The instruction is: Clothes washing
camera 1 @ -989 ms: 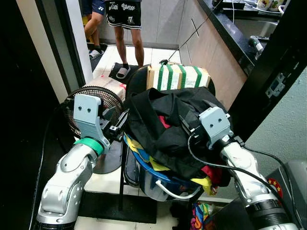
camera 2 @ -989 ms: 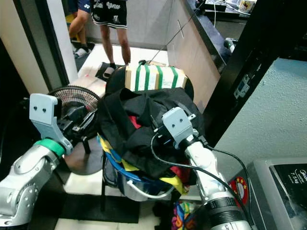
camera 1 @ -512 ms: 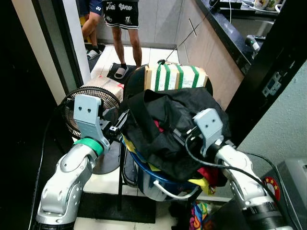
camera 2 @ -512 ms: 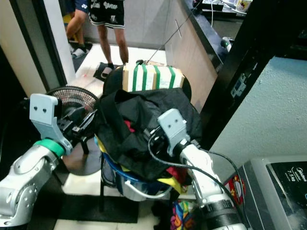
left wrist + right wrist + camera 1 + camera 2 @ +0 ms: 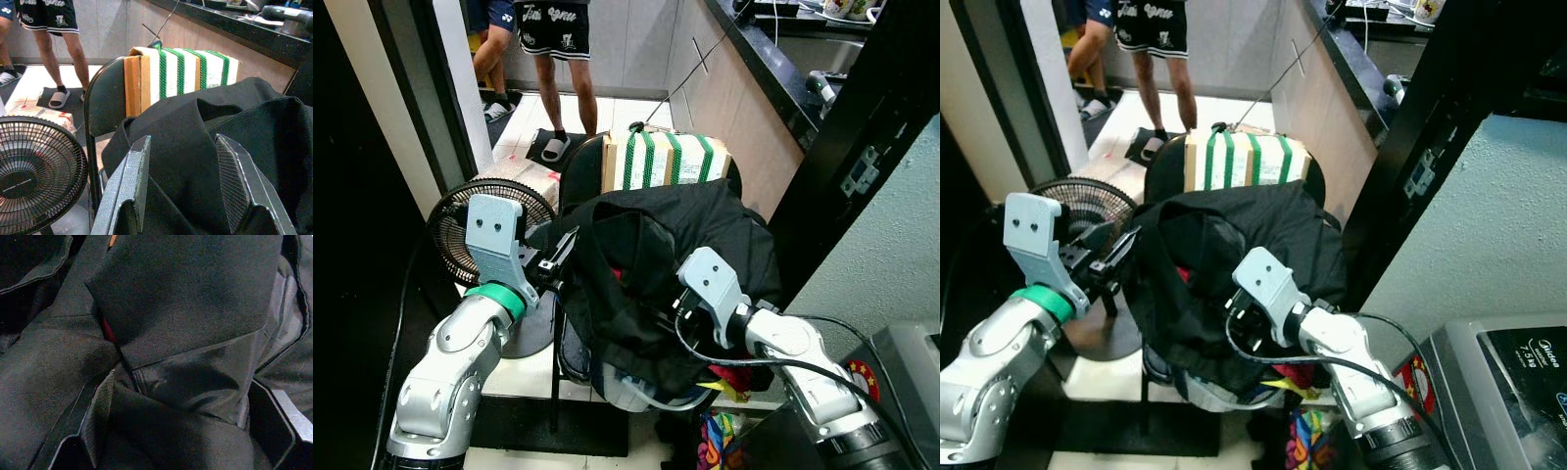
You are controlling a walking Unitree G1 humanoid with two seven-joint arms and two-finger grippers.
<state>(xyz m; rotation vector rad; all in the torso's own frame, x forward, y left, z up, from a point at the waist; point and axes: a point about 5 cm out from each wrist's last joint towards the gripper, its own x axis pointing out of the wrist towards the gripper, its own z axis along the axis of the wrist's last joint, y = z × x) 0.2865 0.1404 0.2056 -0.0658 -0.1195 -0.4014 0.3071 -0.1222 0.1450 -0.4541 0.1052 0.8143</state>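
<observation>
A pale tiled floor (image 5: 607, 108) runs back between a dark door frame on the robot's left and a beige cabinet front (image 5: 724, 93) under a black counter (image 5: 773, 59) on its right. Two people's legs (image 5: 563, 69) stand at the far end, beside a dark mat (image 5: 553, 147).

In the middle a black folding chair (image 5: 105, 98) carries a basket heaped with laundry, and a big black garment (image 5: 675, 235) is draped over the heap, hiding most of it; bright red and yellow cloth (image 5: 734, 377) spills out low on the robot's right. A green-and-white striped box (image 5: 671, 157) sits just in front of the chair back. A black floor fan (image 5: 460, 230) stands on the left beside the chair, a patterned carton (image 5: 524, 176) behind it. A grey washing machine corner (image 5: 1508, 392) shows at the near right, against a pale wall.

The left gripper (image 5: 181, 181) is at the pile's left edge with its fingers spread apart and black fabric lying between them, not pinched. The right gripper (image 5: 181, 411) is pressed into the garment's front, fingers parted with a fold of cloth bunched between them; whether they truly grip it is hard to tell.

Open floor lies only behind the chair and along the fan's side; the right is hemmed in by cabinet and dark post (image 5: 862, 147).
</observation>
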